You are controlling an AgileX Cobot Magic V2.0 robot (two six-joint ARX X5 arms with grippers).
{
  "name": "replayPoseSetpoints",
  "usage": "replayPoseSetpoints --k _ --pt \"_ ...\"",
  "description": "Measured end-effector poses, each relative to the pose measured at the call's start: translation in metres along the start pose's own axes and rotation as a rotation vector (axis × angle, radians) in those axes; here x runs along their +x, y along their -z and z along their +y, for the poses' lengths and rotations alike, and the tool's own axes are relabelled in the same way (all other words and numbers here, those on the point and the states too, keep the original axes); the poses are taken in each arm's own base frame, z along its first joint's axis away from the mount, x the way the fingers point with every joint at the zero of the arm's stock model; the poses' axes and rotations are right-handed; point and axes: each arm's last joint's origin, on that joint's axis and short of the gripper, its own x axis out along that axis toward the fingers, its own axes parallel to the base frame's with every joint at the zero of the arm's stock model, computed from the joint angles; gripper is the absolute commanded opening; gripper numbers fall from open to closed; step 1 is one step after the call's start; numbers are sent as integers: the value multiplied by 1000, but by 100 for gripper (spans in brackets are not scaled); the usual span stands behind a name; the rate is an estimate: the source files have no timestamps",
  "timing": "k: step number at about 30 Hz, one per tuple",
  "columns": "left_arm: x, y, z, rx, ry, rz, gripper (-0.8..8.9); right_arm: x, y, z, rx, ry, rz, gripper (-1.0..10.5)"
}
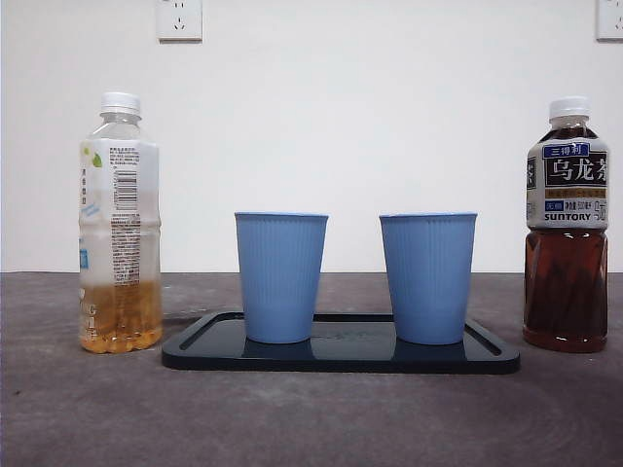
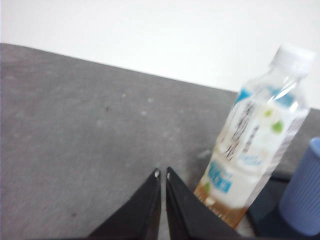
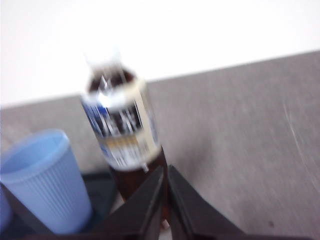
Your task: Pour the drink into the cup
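**Two bottles, two cups, both grippers clear of them**

Here, a dark tray [image 1: 341,358] lies on the grey table [image 1: 78,418], and on it stand two blue ribbed cups, both upright: the left cup [image 1: 280,277] and the right cup [image 1: 427,277], set apart from each other with a gap between.

To the left of the tray, just beside its end, stands a clear bottle [image 1: 120,229] with a white cap and a white label; a yellowish drink fills only its lowest part. To the right of the tray stands a dark tea bottle [image 1: 567,233] with a white cap and a Suntory label, filled nearly to the shoulder. Both bottles are upright and capped.

On the white wall behind, a socket [image 1: 179,19] sits high on the left, and another [image 1: 609,19] at the right edge.

Neither arm shows in the front view. The left gripper [image 2: 161,173] has its jaws pressed together, holding nothing, and hangs over bare table near the clear bottle, not touching it. The right gripper [image 3: 165,169] likewise has its jaws closed on nothing; the tea bottle stands just beyond its tips, though the blur hides whether they touch.
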Motion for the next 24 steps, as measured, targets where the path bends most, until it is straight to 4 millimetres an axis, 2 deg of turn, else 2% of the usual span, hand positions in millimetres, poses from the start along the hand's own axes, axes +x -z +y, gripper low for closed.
replayPoseSetpoints --k 6,11,19,24 --pt "0 -35 -9 -26 8 -17 15 -10 -38 13 39 -36 13 11" --pt "2 -64 -17 -34 23 50 15 -15 -68 23 49 -90 49 11" --pt "7 -125 -38 4 172 200 15 -19 -110 39 -6 -194 183 11" --pt "12 -149 -50 53 317 258 15 -17 -128 47 -82 -297 283 11"
